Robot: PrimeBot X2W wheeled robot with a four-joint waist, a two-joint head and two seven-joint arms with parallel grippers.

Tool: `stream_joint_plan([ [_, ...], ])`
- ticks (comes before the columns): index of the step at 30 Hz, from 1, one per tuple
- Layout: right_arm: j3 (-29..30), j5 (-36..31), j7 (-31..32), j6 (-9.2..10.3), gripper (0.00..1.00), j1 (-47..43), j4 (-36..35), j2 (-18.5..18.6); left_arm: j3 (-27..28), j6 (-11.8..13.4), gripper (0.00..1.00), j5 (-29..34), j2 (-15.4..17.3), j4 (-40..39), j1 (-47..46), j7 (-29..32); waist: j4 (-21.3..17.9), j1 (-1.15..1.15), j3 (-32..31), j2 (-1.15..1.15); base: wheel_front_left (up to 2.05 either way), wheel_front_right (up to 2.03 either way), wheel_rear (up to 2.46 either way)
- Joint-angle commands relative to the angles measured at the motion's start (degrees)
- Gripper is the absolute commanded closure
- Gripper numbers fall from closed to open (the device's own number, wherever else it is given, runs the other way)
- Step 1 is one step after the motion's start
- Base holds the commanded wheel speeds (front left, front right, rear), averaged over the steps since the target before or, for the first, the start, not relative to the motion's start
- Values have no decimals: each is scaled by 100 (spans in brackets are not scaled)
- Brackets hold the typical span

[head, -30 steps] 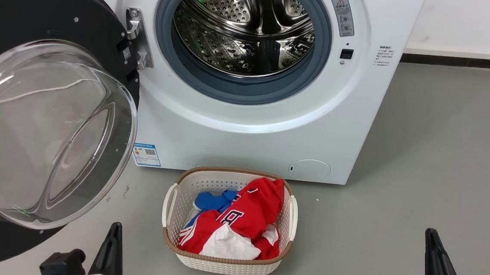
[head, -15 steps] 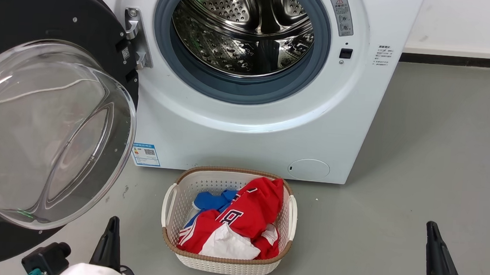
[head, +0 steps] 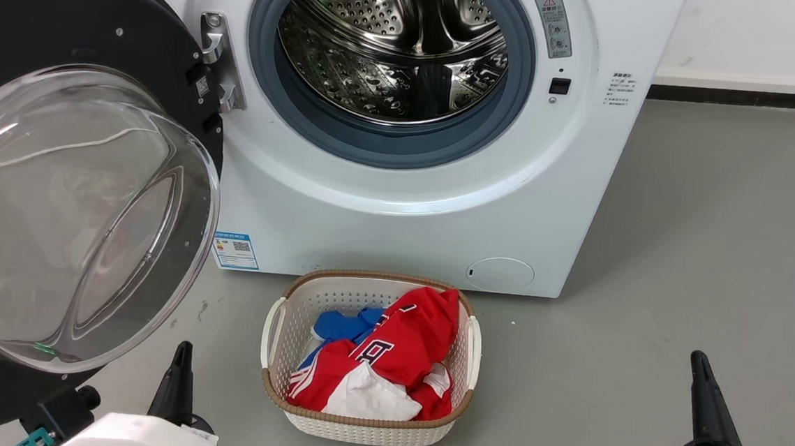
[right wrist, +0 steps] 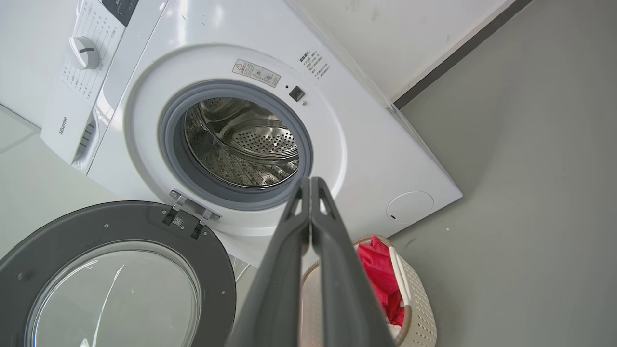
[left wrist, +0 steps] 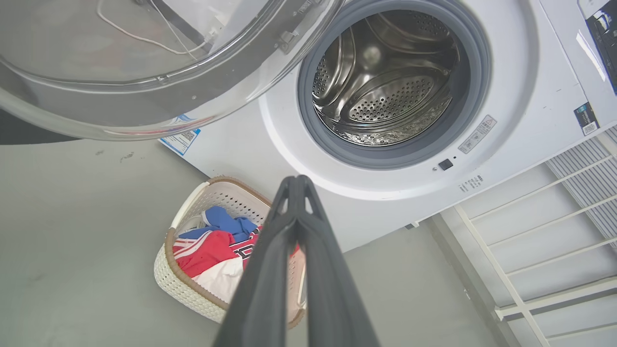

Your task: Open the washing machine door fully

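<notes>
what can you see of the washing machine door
The washing machine door is a large round disc: a glossy black ring around a clear, bulging glass bowl. It stands swung wide open to the left of the drum opening, inner side facing the camera, held to the white washing machine by a metal hinge.

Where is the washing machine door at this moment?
In the head view the washing machine door is swung open at the left, hinged beside the drum, up and left of the laundry basket.

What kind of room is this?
Probably a laundry room: a white washing machine stands with its door swung open, and a basket of clothes sits on the floor before it.
</notes>
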State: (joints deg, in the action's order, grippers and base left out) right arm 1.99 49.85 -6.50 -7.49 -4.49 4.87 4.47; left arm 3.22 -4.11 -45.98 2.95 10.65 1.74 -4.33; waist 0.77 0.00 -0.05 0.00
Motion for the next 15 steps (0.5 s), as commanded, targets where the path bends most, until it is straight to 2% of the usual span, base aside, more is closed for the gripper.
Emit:
stream_joint_plan([
  [1, 5, 181, 34, -1, 100, 169, -20, 52, 31, -50, 100, -177, 12, -38, -162, 34, -1, 0, 0, 0, 0, 0, 0],
  [15, 32, 1185, 262, -1, 100, 379, 191, 63, 104, -117, 100, -1205, 8, 47, -316, 279, -14, 0, 4, 0, 0, 0, 0],
])
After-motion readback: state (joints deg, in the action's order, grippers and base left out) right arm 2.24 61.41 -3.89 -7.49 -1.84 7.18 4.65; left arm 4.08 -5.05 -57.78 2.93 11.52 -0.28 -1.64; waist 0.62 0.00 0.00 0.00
